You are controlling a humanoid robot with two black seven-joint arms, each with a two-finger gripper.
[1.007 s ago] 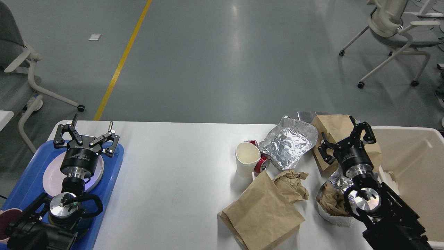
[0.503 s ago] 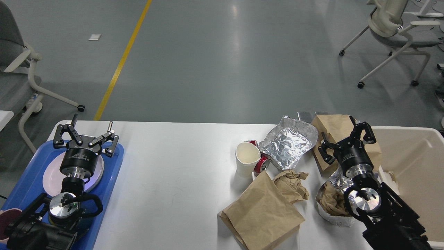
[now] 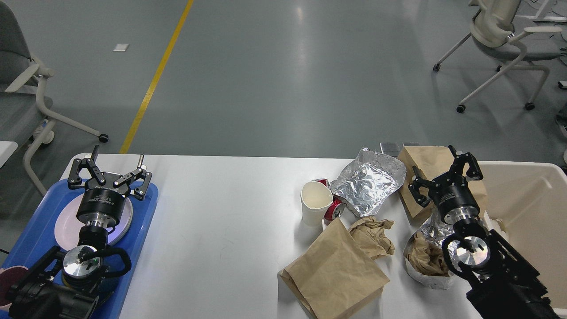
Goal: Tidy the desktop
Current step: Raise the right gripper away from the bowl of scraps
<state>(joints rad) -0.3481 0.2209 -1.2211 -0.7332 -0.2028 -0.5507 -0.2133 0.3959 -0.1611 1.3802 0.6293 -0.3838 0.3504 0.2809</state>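
Note:
The white desktop (image 3: 230,208) carries litter on its right half: a white paper cup (image 3: 315,202), a red can (image 3: 333,208) lying behind it, a sheet of crumpled foil (image 3: 370,181), a flat brown paper bag (image 3: 336,270), a crumpled brown paper (image 3: 372,235), a second brown bag (image 3: 425,164) at the far right, and a foil bowl with brown paper in it (image 3: 423,261). My right gripper (image 3: 439,173) is open and empty over the far brown bag. My left gripper (image 3: 116,163) is open and empty above the blue tray.
A blue tray (image 3: 146,212) with a white plate (image 3: 68,223) sits at the desktop's left end. A cream bin (image 3: 531,199) stands at the right end. Office chairs stand on the floor at far left (image 3: 26,97) and far right (image 3: 505,40).
My right gripper has shifted slightly to the right and up over the far brown bag. The left arm and the litter have not moved.

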